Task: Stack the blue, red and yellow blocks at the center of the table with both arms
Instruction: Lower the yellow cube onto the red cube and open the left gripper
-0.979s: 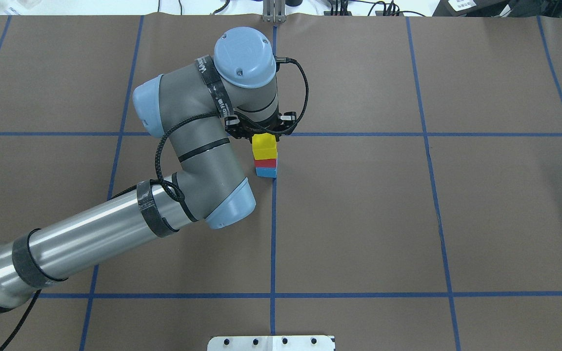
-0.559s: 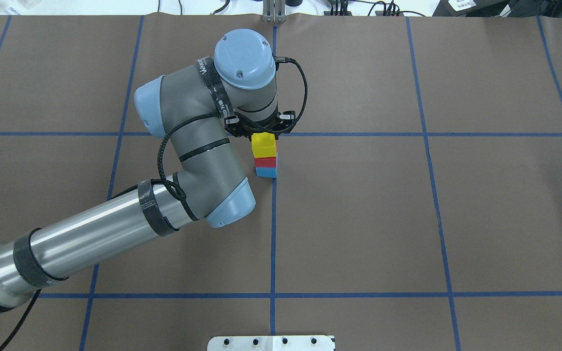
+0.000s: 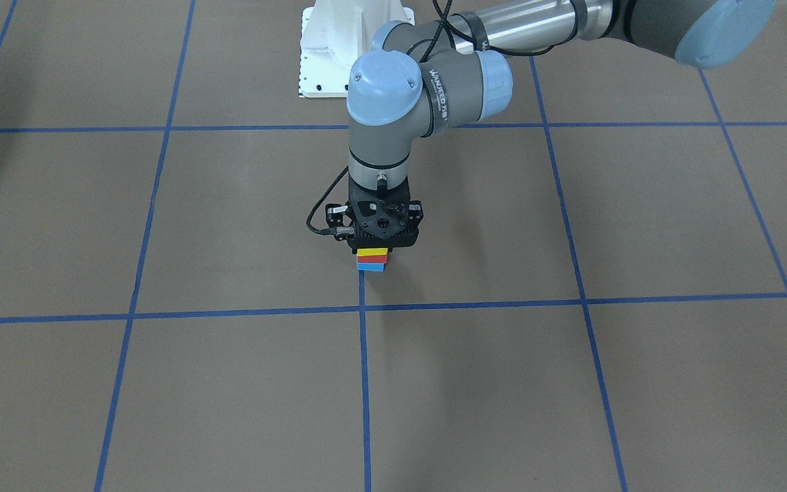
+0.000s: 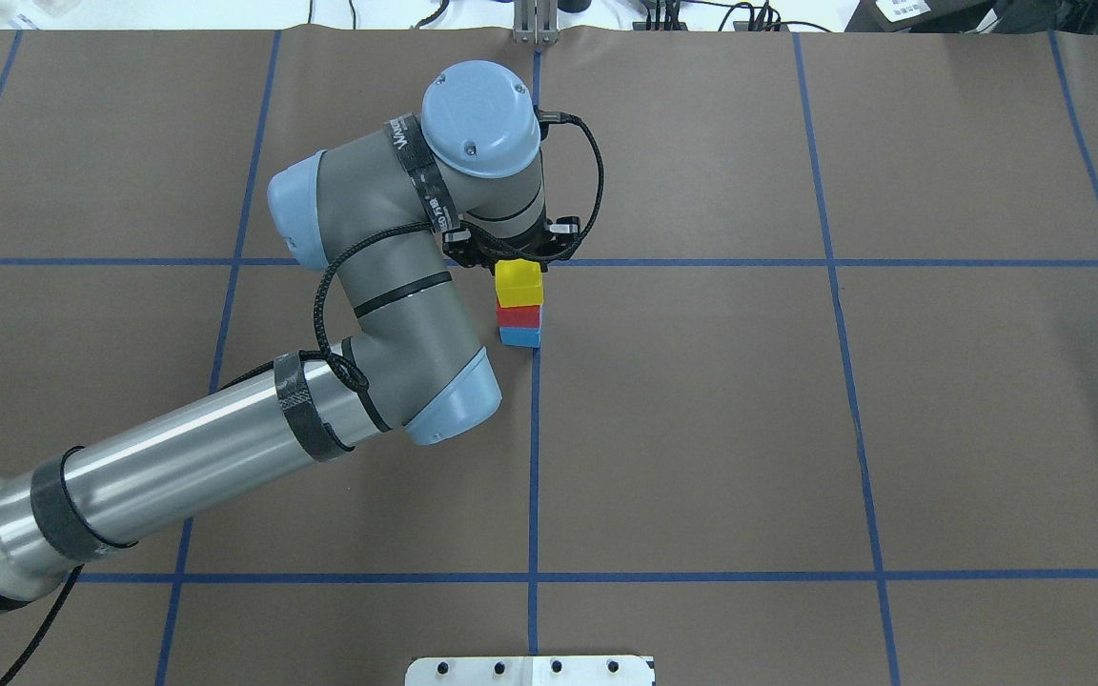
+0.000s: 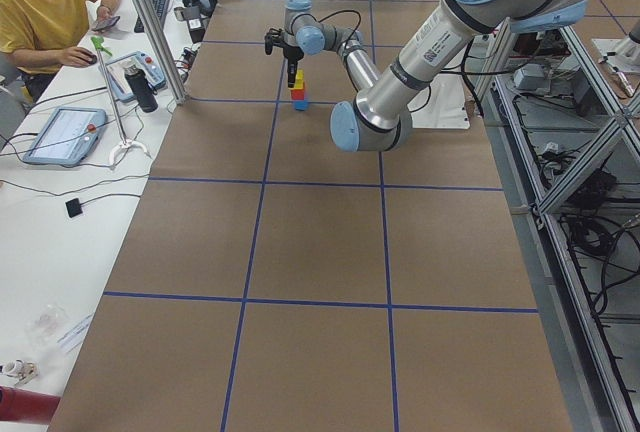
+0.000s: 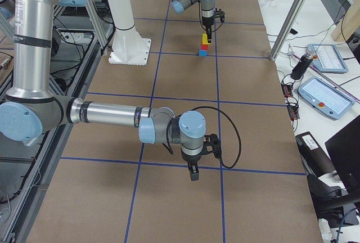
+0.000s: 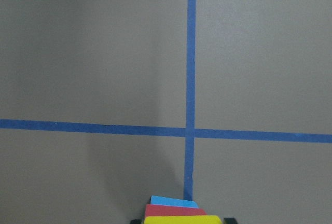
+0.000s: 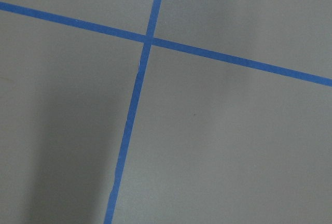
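place: robotics lab
table (image 5: 450, 252): brown cover, blue tape grid
frame (image 5: 152, 27): aluminium posts beside table
bench beside table: teach pendants (image 5: 62, 135), cables, seated operator (image 5: 45, 12)
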